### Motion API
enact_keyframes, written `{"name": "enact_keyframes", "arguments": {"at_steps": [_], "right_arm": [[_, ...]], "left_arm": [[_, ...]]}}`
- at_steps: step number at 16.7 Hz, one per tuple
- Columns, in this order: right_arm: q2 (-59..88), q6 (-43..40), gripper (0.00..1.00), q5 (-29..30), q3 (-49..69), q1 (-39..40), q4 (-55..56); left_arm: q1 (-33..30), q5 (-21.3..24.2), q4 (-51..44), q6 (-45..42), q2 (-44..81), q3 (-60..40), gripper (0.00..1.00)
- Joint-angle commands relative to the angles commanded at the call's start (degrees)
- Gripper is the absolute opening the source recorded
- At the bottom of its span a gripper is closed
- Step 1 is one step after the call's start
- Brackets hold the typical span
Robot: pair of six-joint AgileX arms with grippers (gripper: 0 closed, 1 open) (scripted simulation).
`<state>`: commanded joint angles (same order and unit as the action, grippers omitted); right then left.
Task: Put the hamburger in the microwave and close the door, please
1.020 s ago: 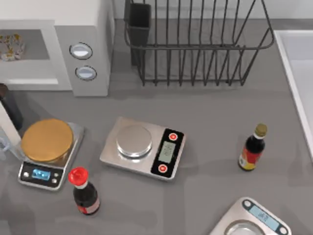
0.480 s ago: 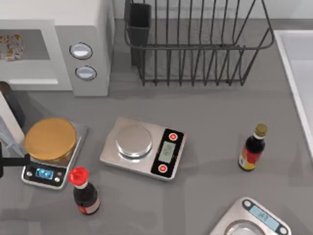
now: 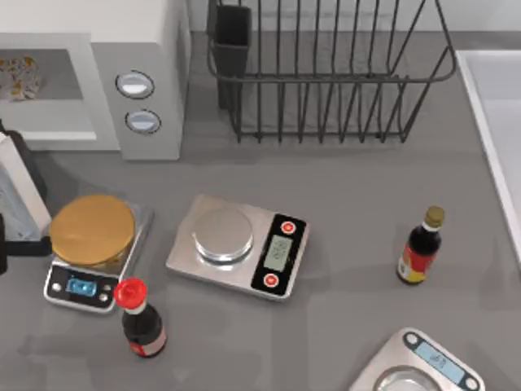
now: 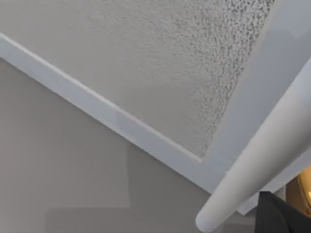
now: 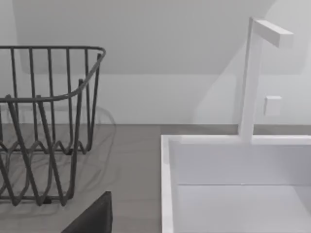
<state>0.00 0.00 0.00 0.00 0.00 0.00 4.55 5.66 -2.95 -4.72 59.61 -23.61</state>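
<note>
1. The hamburger (image 3: pixel 18 67) lies inside the grey cavity of the microwave (image 3: pixel 138 49), at the far left of the table.
2. The door (image 3: pixel 18 195) stands part open at the table's left edge, in front of the cavity. Our left wrist view shows its panel and white bar handle (image 4: pixel 257 160) close up.
3. Our left gripper (image 3: pixel 6 252) sits at the left edge, just beside the door; we cannot tell how far its fingers are spread or whether they hold anything.
4. A golden-brown disc (image 3: pixel 91 230) rests on the left scale (image 3: pixel 81 285), near the door.
5. Our right wrist view shows the wire rack (image 5: pixel 43 126) and the sink (image 5: pixel 233 184).
</note>
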Motion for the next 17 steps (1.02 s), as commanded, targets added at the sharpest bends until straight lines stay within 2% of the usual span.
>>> {"name": "enact_keyframes", "arguments": {"at_steps": [4, 7, 13, 17], "right_arm": [[0.0, 0.0, 1.00, 0.0, 0.0, 0.0, 0.0], [0.0, 0.0, 1.00, 0.0, 0.0, 0.0, 0.0], [0.0, 0.0, 1.00, 0.0, 0.0, 0.0, 0.0], [0.0, 0.0, 1.00, 0.0, 0.0, 0.0, 0.0]], "left_arm": [[-1.3, 3.2, 3.3, -2.1, 3.4, -10.2, 0.00], [-2.2, 3.8, 5.1, -2.5, 9.9, -15.9, 0.00], [-1.9, -1.3, 9.2, 0.7, 26.2, -15.8, 0.00], [-2.5, -2.9, 10.6, 2.3, 29.9, -13.3, 0.00]]}}
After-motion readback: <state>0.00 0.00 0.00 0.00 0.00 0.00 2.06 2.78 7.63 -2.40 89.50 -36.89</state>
